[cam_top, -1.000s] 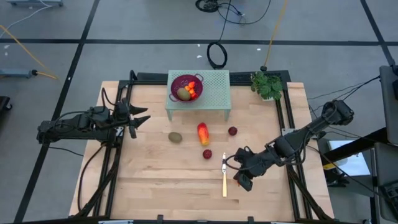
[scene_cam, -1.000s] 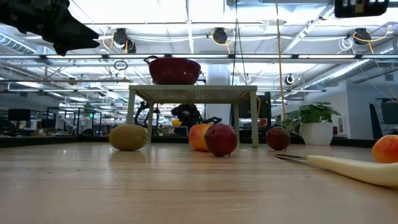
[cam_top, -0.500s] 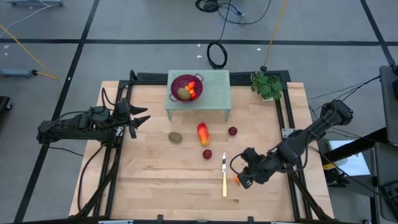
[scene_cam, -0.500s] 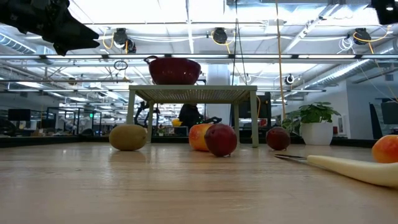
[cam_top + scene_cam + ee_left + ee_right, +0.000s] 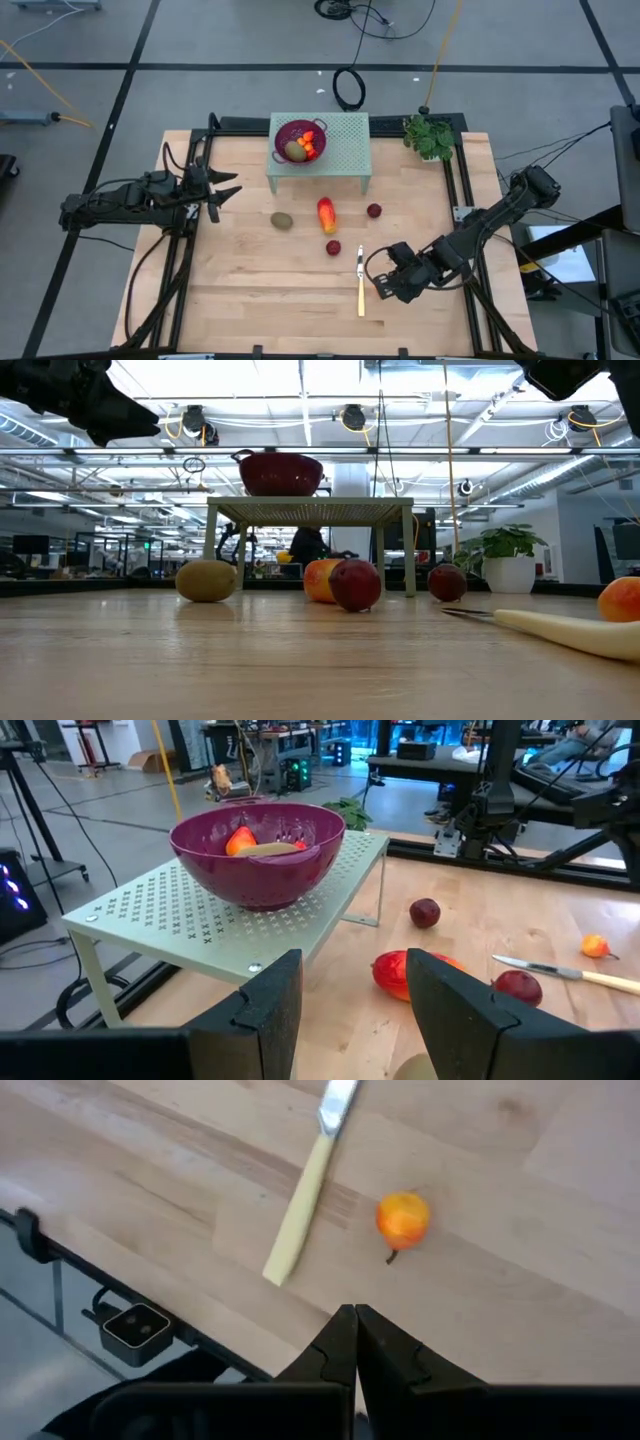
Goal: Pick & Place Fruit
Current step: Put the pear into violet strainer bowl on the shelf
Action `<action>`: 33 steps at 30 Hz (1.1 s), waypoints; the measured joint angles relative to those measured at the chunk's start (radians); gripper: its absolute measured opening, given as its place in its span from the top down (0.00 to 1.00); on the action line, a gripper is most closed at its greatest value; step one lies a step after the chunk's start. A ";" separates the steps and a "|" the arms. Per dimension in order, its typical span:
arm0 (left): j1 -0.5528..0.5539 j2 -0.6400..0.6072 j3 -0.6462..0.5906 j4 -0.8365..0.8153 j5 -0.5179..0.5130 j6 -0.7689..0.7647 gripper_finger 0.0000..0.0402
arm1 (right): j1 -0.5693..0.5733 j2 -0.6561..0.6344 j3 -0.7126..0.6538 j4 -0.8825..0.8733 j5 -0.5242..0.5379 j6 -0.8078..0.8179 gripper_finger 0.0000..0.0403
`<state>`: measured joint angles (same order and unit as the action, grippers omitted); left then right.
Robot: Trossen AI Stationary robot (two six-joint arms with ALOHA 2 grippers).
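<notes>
Fruit lies spread over the table (image 5: pixel 250 290): a brown-green oval (image 5: pixel 282 220), a red-orange oblong (image 5: pixel 326 214) and two dark red balls (image 5: pixel 373 210), with more in the purple bowl (image 5: pixel 297 139) on the green stand (image 5: pixel 345 150). Right gripper (image 5: pixel 355 1335), fingers pressed together and empty, hangs above a small orange piece (image 5: pixel 403 1220) beside the knife (image 5: pixel 305 1190). Left gripper (image 5: pixel 345 995), half spread and empty, waits at the left edge

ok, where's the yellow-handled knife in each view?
High view: the knife lies right of table centre, just left of the right claw.
Low view: handle at the right edge.
Left wrist view: far right.
Right wrist view: upper middle.
Shared landmark: the small orange fruit beside it.
</notes>
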<state>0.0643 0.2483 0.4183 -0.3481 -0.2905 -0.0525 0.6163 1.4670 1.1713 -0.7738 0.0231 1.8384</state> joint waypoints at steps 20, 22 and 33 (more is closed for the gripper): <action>0.000 0.000 0.000 0.000 0.000 0.034 0.55 | 0.000 0.053 0.000 0.040 -0.023 0.036 0.70; 0.000 0.000 0.000 0.000 0.000 0.045 0.55 | 0.000 0.054 0.000 0.037 -0.022 0.036 0.65; 0.000 0.000 0.000 0.000 0.000 0.073 0.55 | -0.020 0.078 -0.087 0.123 -0.021 0.116 0.50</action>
<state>0.0639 0.2485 0.4183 -0.3481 -0.2905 0.0203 0.5962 1.5449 1.0840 -0.6507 0.0018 1.9548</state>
